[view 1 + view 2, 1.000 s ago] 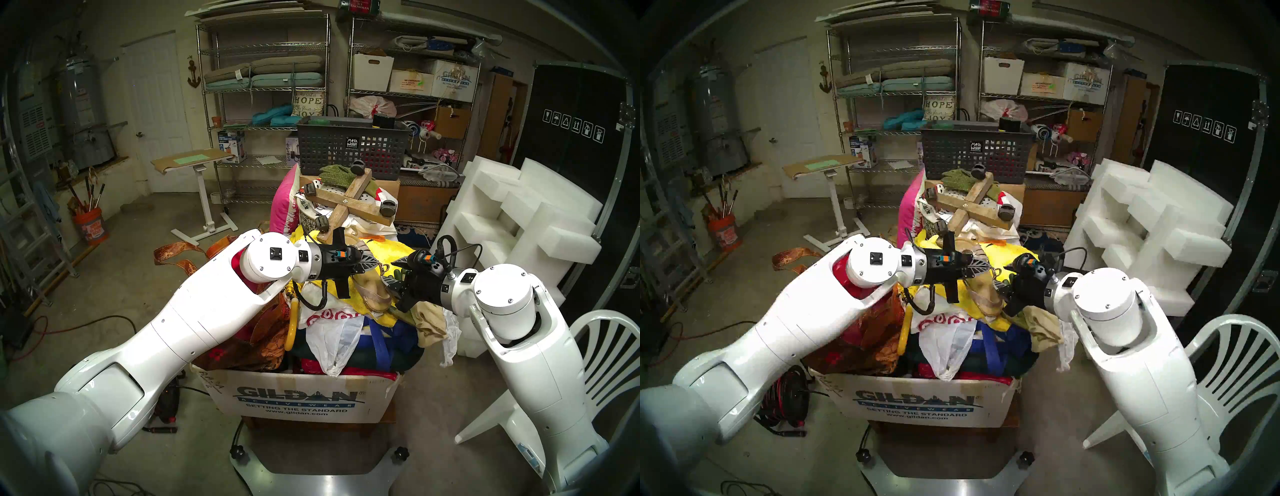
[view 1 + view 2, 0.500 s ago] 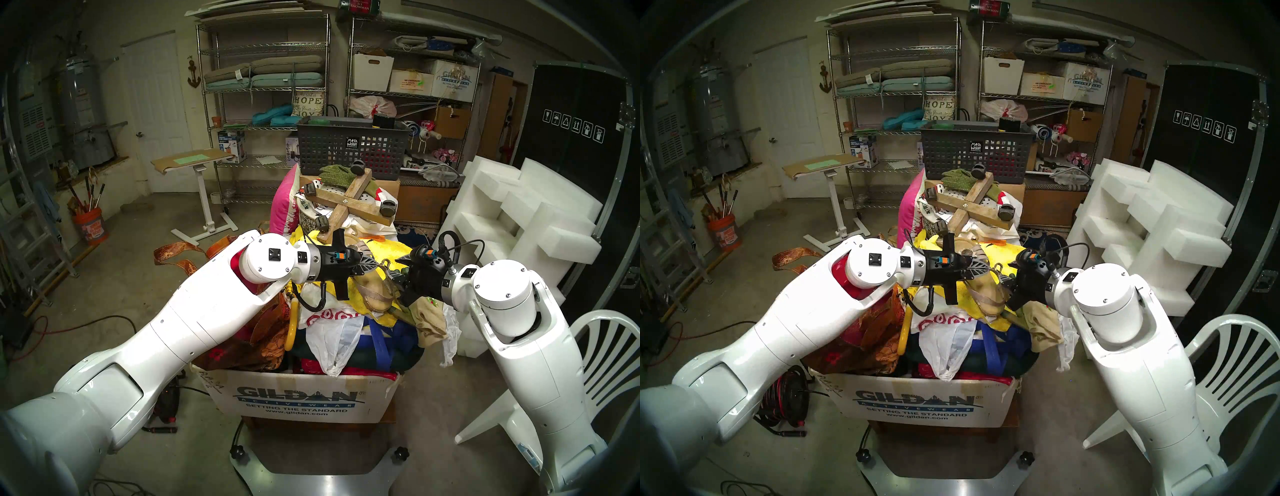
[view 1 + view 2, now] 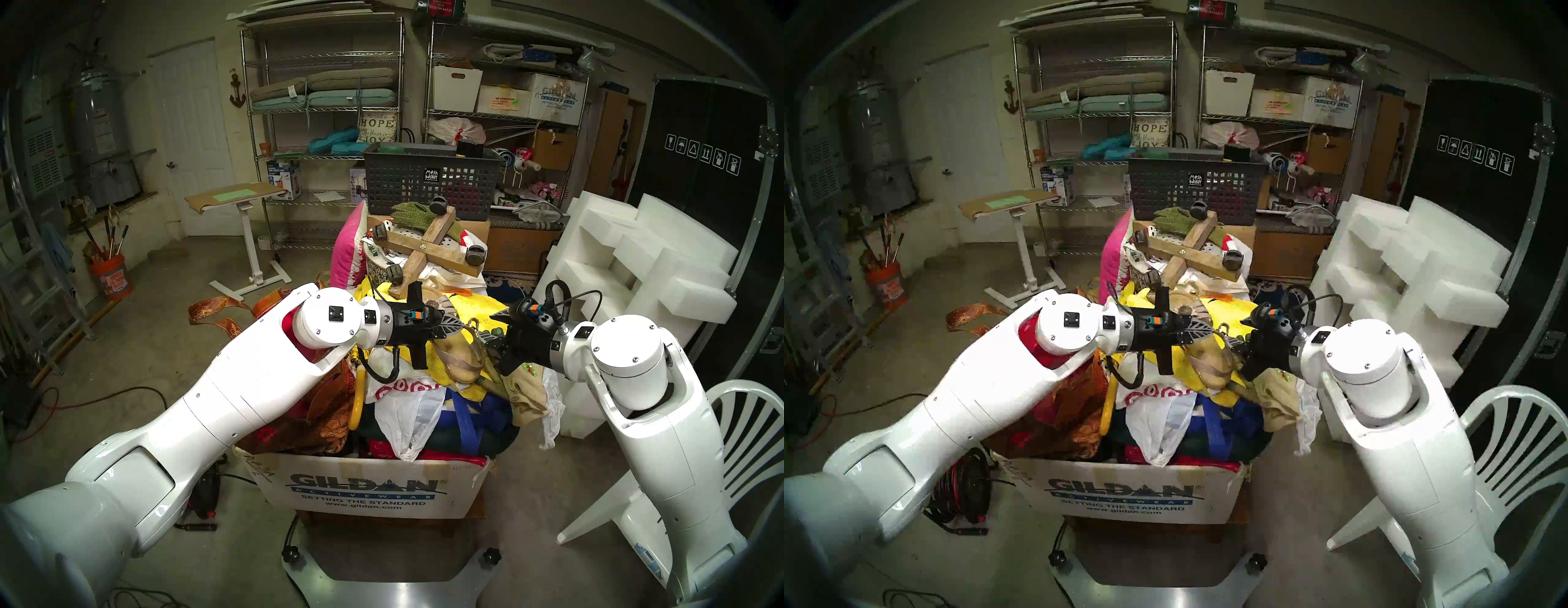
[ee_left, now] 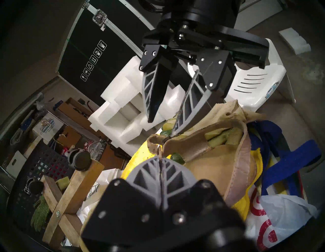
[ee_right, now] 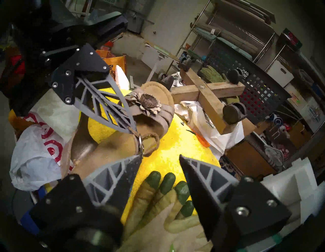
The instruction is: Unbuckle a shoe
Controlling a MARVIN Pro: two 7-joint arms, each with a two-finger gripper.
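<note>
The tan wedge sandal (image 5: 109,140) lay on a yellow towel (image 5: 175,140) at the top of a heap of bags and cloth, between the two grippers. Its leather flower (image 5: 146,103) sat on the toe strap, on the far side of the left gripper (image 5: 132,131) as the right wrist camera saw it. The left gripper had its two fingers pressed together on the thin ankle strap (image 4: 159,149), just above the small metal buckle (image 5: 140,145). The right gripper (image 5: 160,161) stood just beside that buckle with its fingers a moderate way apart and nothing between them; one fingertip (image 5: 137,161) was almost touching the buckle, but I could not tell if it really touched. Under the right gripper lay a yellow-green work glove (image 5: 158,198) with dark green fingertips. Beyond the left gripper rested a wooden cross with caster wheels (image 3: 428,250), and behind it a dark mesh basket (image 3: 428,182). The whole heap filled a white Gildan cardboard box (image 3: 365,492) below both arms.
</note>
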